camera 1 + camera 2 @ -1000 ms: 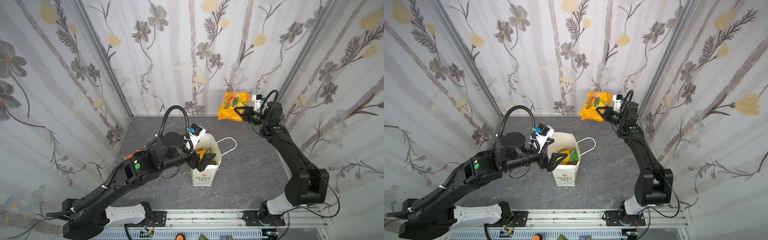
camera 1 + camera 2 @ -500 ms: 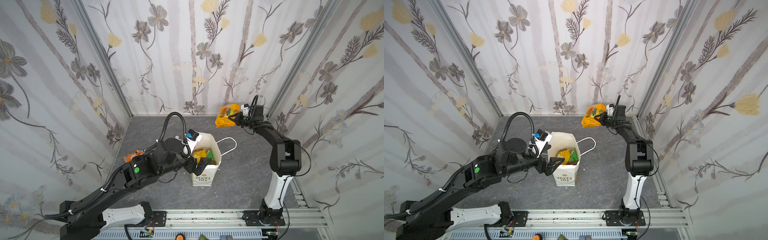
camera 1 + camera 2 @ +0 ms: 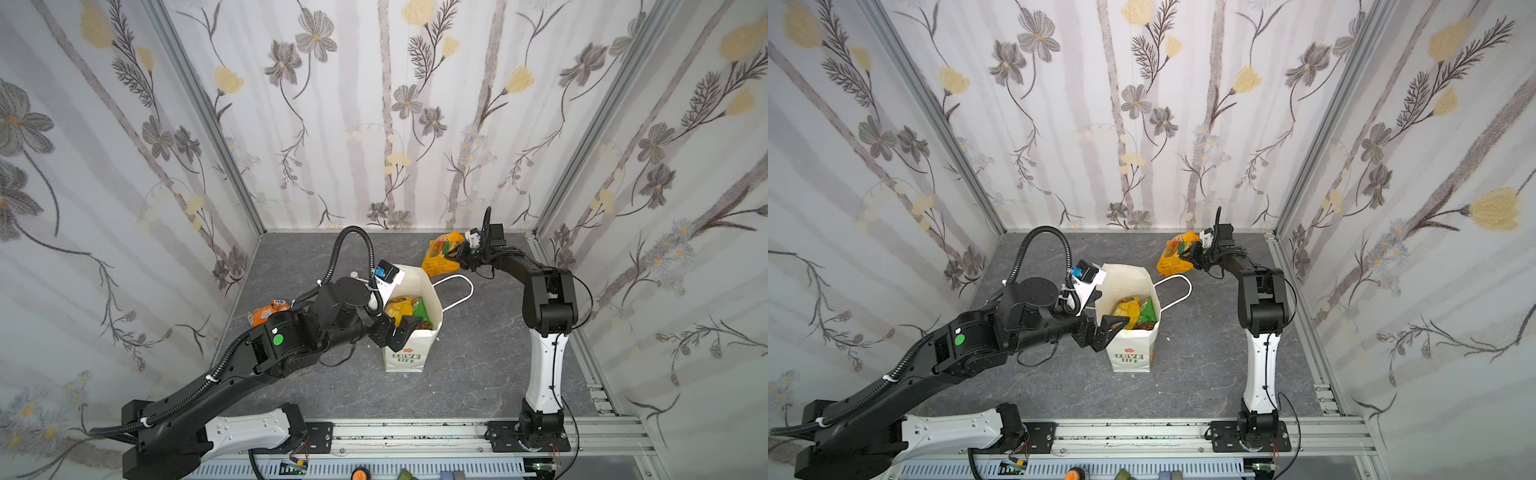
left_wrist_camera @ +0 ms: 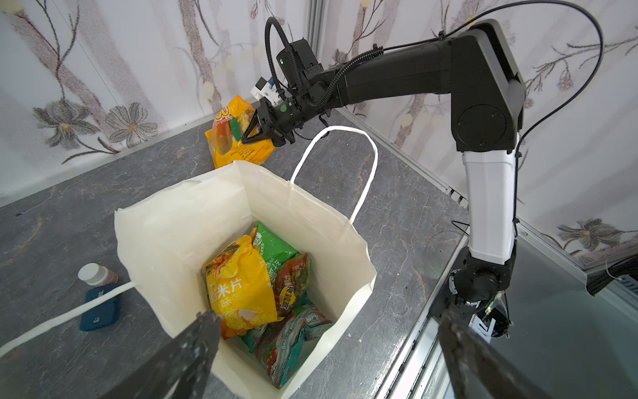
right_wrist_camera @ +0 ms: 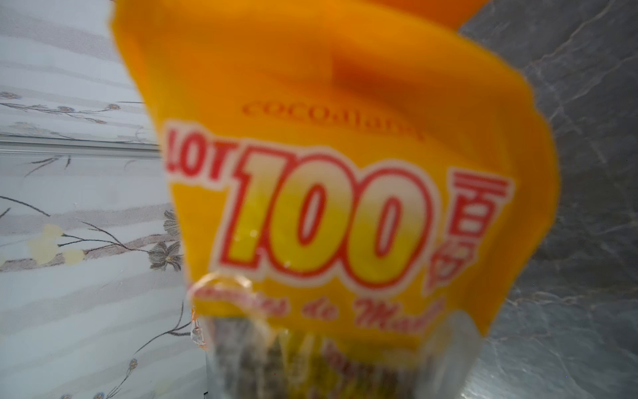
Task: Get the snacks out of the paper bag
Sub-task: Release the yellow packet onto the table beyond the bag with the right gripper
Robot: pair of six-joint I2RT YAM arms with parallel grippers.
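- The right tool (image 3: 455, 254) has come down. A second ago it held the large orange packet (image 3: 435, 259) high against the back wall. Now the packet looks to rest its lower edge on the desk (image 3: 478, 374), near the far right corner, just behind the paper bag (image 4: 179, 224) and its cord handle (image 4: 369, 162).
- Its jaws sit at the packet's upper edge. I cannot tell whether they still pinch it or have begun to let go.
- The left tool (image 4: 326, 316) has hardly shifted. It hangs released, jaws wide, over the bag's near rim.
- Inside the bag, mid-desk, lie a yellow packet (image 4: 241, 286), a green packet (image 4: 272, 245) and teal packets (image 4: 286, 338).
- My reading is that another snack is as good as out. The rest are still to be lifted, and the yellow packet on top is the easiest to reach.
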